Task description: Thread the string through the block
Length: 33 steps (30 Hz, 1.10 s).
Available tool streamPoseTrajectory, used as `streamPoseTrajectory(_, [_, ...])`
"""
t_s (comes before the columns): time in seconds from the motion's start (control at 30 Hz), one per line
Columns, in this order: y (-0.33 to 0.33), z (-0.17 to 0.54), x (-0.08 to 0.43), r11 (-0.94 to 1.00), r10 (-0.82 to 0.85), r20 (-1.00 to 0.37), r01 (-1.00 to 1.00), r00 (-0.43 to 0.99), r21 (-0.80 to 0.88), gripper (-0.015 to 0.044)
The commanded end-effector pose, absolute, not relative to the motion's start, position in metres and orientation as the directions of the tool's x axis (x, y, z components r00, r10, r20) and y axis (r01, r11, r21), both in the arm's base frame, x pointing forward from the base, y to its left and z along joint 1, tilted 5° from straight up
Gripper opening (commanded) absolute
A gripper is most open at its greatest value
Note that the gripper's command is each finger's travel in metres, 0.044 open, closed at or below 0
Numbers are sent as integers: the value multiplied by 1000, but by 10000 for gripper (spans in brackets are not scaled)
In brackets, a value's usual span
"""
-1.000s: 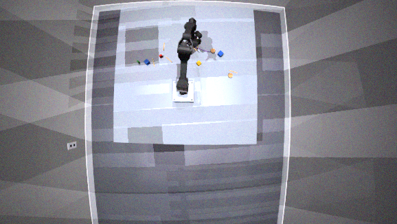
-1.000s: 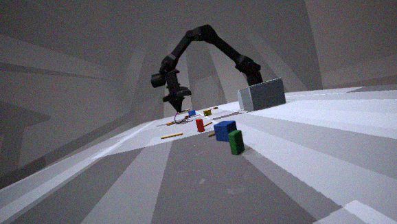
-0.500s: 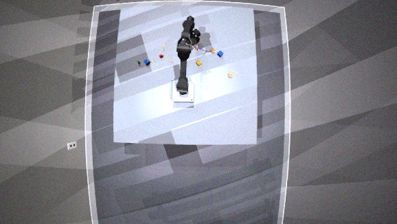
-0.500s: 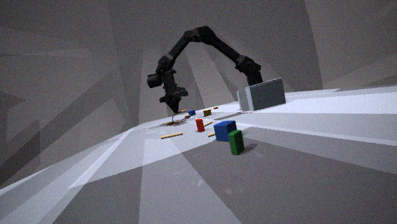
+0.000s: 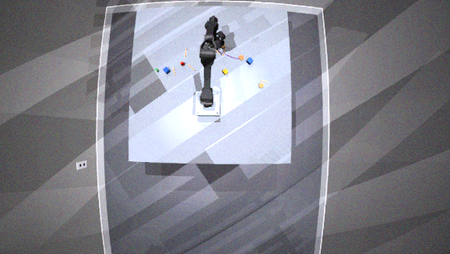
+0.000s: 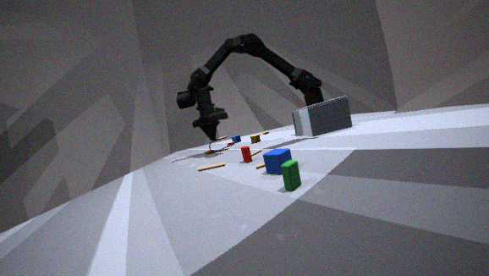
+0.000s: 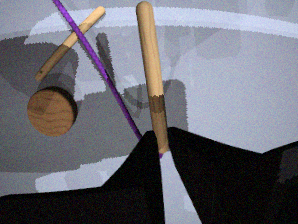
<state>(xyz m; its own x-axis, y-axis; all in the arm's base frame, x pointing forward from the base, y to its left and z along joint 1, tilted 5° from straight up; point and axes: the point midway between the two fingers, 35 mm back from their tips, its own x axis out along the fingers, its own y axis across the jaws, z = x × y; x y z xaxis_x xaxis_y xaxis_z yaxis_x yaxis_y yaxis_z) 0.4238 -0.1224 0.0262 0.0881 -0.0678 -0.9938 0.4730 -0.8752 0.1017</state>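
My gripper [image 6: 212,139] [image 7: 160,136] is shut on the string's wooden stick [image 7: 150,55], at its string end, above the table. The purple string [image 5: 232,57] [image 7: 97,62] runs from the fingers down to the round wooden button [image 5: 240,58]; in the exterior view it hangs in a loop under the fingers. The stick's free end points away from the fingers, with nothing around it. A wooden block with a hole cannot be made out in any view; the arm hides part of the table in the top view.
A loose disc [image 7: 51,112] [image 5: 223,46] and a loose stick [image 7: 55,57] lie below the gripper. A blue block [image 5: 250,61] is beside the button. A yellow block [image 5: 225,72] is nearer the base. A red piece [image 6: 246,154], another blue block [image 6: 277,161], a green piece [image 6: 291,175] and loose sticks lie on the other side.
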Motion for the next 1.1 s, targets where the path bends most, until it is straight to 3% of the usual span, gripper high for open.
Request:
streamPoseTrajectory(0.0, [-119,29,431,-876,-68,-993,470,95,105,0])
streamPoseTrajectory(1.07, [-105,5,419,-877,-66,-993,470,95,103,0])
